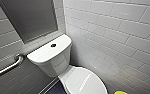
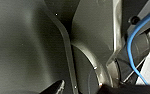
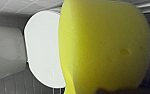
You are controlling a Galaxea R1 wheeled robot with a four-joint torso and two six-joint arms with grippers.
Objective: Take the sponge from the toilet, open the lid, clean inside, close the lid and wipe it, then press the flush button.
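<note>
The right claw (image 3: pixel 116 90) is pinching the sponge (image 3: pixel 103 47), bright yellow, soft and pitted with a rounded end. Just beyond the claw, the white lid (image 3: pixel 42 50) is lying closed on the toilet (image 1: pixel 53 62). Farther off, the dark flush button (image 1: pixel 53 45) is sitting on the tank top. The left claw is open and empty.

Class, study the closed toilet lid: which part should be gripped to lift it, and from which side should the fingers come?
Grip the lid at its free front rim, the end farthest from the tank. It lies flat and closed, apparently hinged at the tank end, so come from the front, probably hooking fingers under the rim and lifting towards the tank.
</note>
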